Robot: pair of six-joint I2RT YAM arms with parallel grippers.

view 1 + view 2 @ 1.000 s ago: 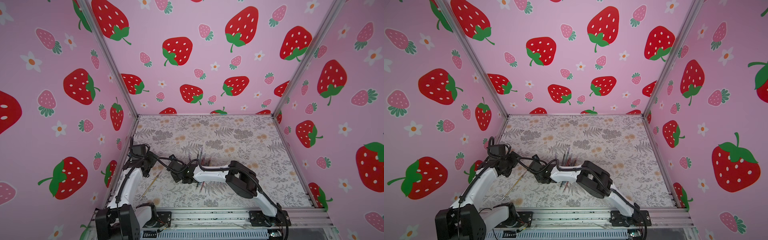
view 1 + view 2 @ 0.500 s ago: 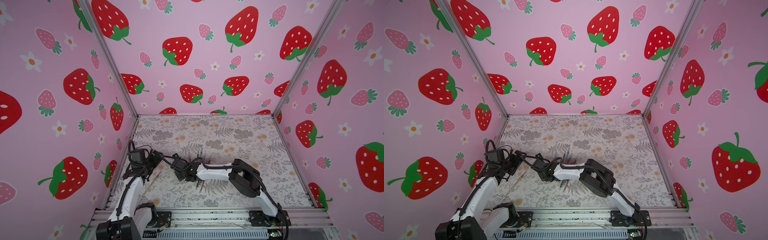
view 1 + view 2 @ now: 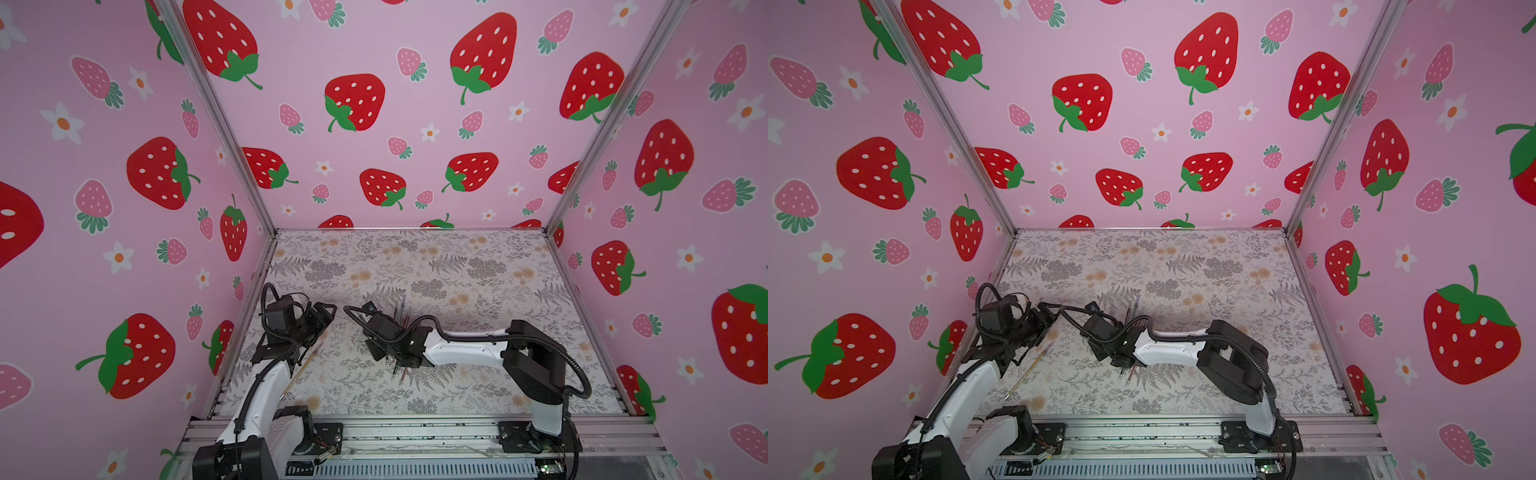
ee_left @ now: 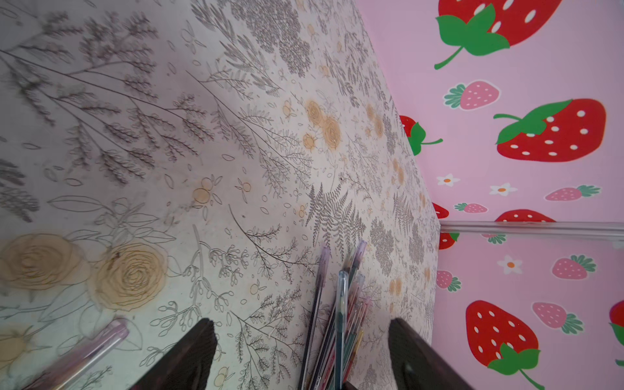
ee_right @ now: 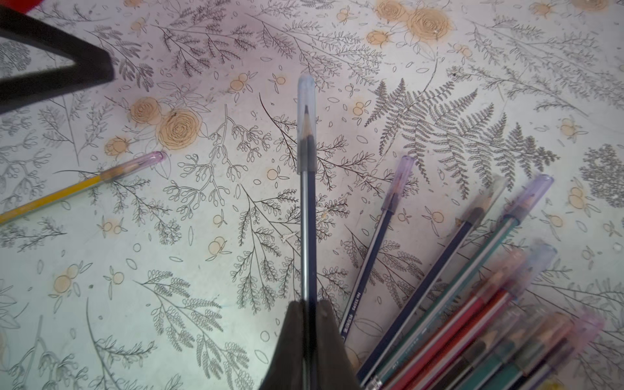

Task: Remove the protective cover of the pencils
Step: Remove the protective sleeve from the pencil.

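Right gripper [image 5: 309,307] clamped on dark pencil [image 5: 309,219]. Likely light, stiff, slick. The clear cover [image 5: 306,125] on its tip looks the place to pinch. Left gripper [image 4: 302,332] wide, empty. Other pencils [image 5: 472,304] heaped beneath the right wrist, yellow pencil [image 3: 300,374] at its 8 o'clock. Shaft print unreadable.

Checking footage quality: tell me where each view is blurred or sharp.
Right wrist view: the held dark pencil is sharp, the pencil pile smeared. Left wrist view: the loose capped pencil is motion-blurred. Both top views: evenly lit, no glare.
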